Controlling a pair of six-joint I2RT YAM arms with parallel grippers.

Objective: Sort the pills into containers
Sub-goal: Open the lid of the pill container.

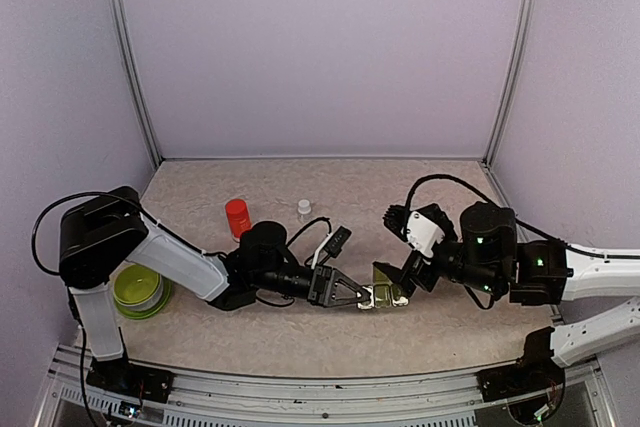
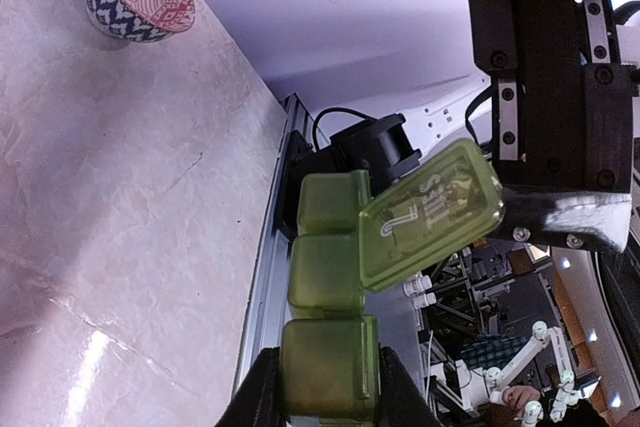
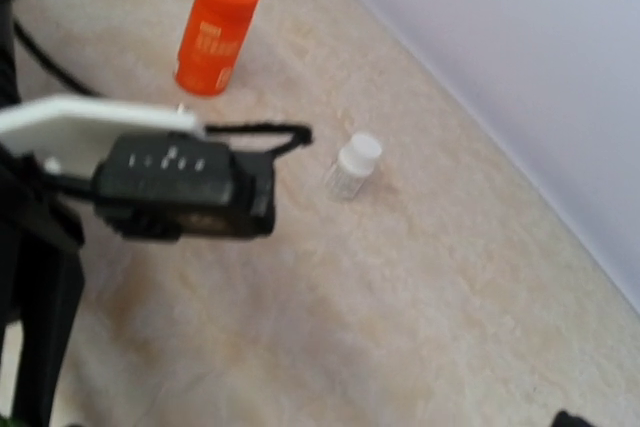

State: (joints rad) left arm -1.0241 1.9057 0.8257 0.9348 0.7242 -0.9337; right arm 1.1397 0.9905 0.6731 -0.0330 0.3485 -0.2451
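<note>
Left arm lies low, stretched across the counter point(image 1: 300, 347); left gripper point(image 2: 328, 387) is clamped on the end compartment of the containers point(image 2: 325, 272) near counter centre. Right arm reaches in opposite, right gripper point(image 1: 402, 282) at the raised lid point(image 2: 432, 212); that gripper is fully open.

The containers point(image 1: 385, 292) sit between my left end effector point(image 1: 360, 296) and right end effector point(image 1: 405, 282); bottle point(image 1: 238, 217), perhaps a vial point(image 1: 304, 208), behind; bowl point(image 1: 138, 290) left.

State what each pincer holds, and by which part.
The left pincer clamps the pill strip by its nearest end compartment. The right pincer is at the raised lid; it is open and holds nothing.
</note>
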